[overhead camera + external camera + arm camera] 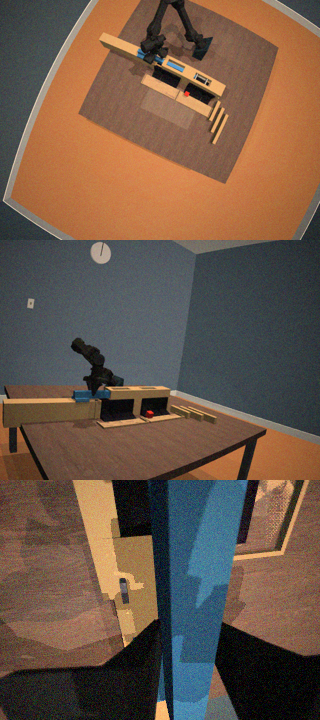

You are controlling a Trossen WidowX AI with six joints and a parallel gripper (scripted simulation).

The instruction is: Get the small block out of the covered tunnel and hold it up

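Observation:
The wooden tunnel (189,71) (138,393) has two top windows and two dark front openings. The blue handle (159,60) (103,394) (205,555) sticks out of its left end. My gripper (155,57) (93,392) (182,624) is shut on this handle, with a finger on each side of it. Grey cage bars (206,81) show in the right window. I cannot make out a block between them. A red cube (186,93) (149,414) sits outside, at the lower edge of the right front opening.
A long wooden beam (118,44) (46,411) runs left from the tunnel, with a blue guide (140,53) (82,399) on it. Two flat wooden panels (160,86) (165,417) lie along the tunnel's front. Wooden rods (220,129) (191,413) lie beyond its right end.

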